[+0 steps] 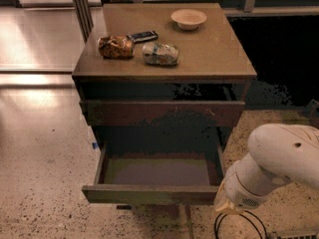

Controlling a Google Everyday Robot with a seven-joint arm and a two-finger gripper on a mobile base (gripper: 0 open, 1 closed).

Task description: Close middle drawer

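The middle drawer [154, 171] is pulled far out of the brown cabinet [164, 68]. It is wide, shallow and dark olive-brown, with a plain front strip [149, 194] and a bare grey-brown floor. Above it sits a reddish-brown scuffed drawer front [162, 112], which is pushed in. My white arm [279, 158] comes in from the lower right. My gripper [223, 206] is at the arm's low end, just beside the front right corner of the open drawer, mostly hidden by the wrist.
On the cabinet top lie a brown snack bag [115, 47], a dark phone-like object [142, 36], a pale wrapped packet [160, 54] and a small bowl [188, 19]. A black cable [234, 227] loops on the speckled floor below my arm. Dark area to the right.
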